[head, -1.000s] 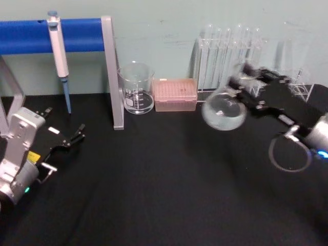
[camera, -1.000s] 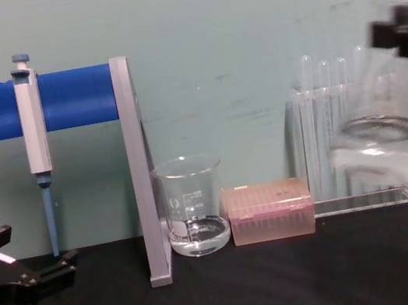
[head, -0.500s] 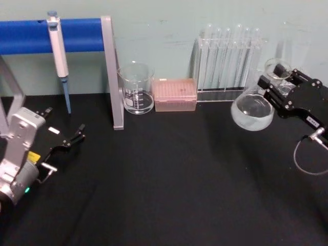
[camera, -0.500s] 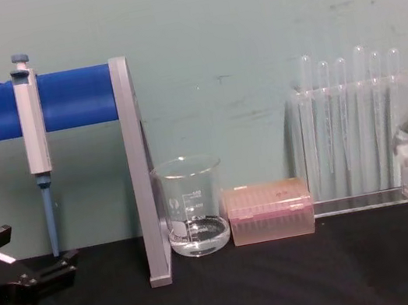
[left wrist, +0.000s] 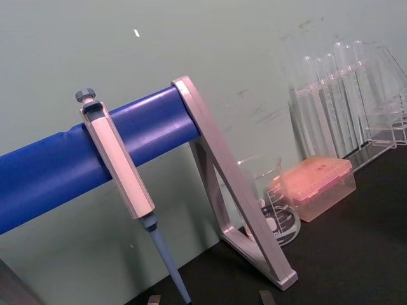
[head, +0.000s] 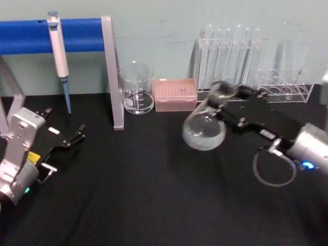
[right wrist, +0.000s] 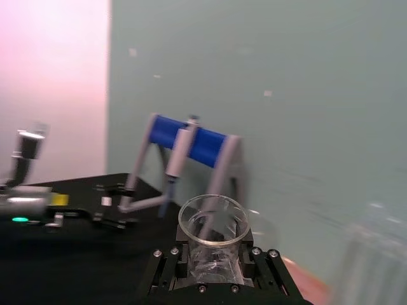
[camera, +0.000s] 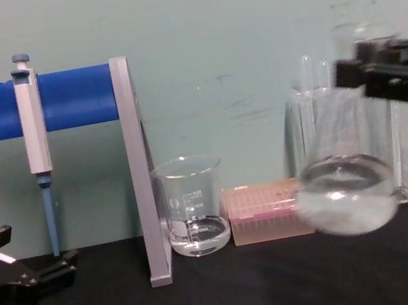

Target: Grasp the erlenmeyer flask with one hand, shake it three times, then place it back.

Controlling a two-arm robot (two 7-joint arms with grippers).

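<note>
Right gripper (head: 221, 98) pinches the erlenmeyer flask (head: 204, 130) at the neck. The flask hangs tilted above the tabletop (head: 154, 195), just in front of the pink tip box (head: 176, 95) and the test tube rack (head: 228, 56).

Risks:
- Smooth glass neck slips in the jaws on a hard reversal.
- Contents slosh out of the open mouth.
- A wide swing clips the rack.

Flask is blurred, so liquid level is unreadable. Jaw contact is hard to make out. Left gripper (head: 72, 139) is parked far left.

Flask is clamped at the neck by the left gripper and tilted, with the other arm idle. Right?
Not the left one. The head view shows the right gripper clamping the flask at the neck, tilted. The left gripper is the idle one, open, low at the left.
</note>
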